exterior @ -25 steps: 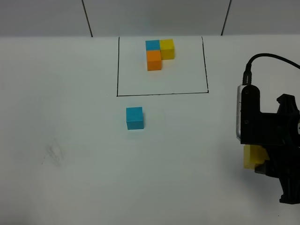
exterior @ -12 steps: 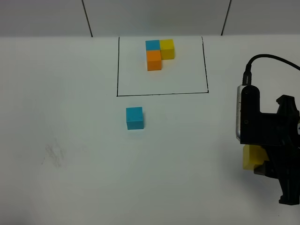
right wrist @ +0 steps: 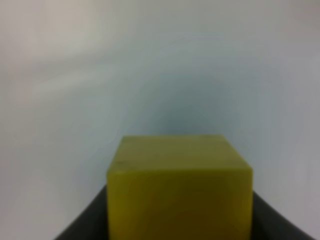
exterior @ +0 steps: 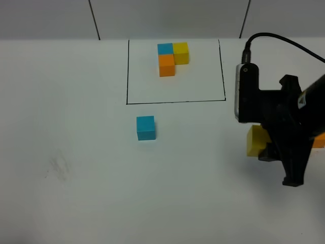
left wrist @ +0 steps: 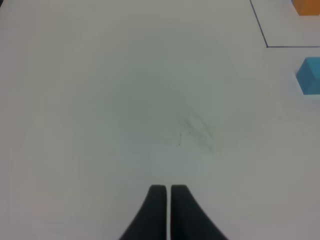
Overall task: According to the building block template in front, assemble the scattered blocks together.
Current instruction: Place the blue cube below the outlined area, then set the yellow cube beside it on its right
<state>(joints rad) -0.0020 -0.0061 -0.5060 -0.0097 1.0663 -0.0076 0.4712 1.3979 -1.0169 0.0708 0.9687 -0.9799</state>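
The building block template [exterior: 172,57] sits near the back of the white desk, inside a thin black-line frame [exterior: 175,101]. It is an L of three small cubes touching: template blue [exterior: 165,49] at the back, template yellow [exterior: 181,53] on its right and template orange [exterior: 167,65] in front of the blue.

The loose blue cube [exterior: 145,127] rests flat on the desk, just in front of the frame's front line near its left corner. The loose yellow cube [exterior: 255,141] is well off to its right, clamped square between the dark fingers [right wrist: 85,227] of the right gripper [exterior: 264,147]. An orange sliver [exterior: 319,141] at the right edge, mostly hidden behind the arm, is probably the loose orange cube.
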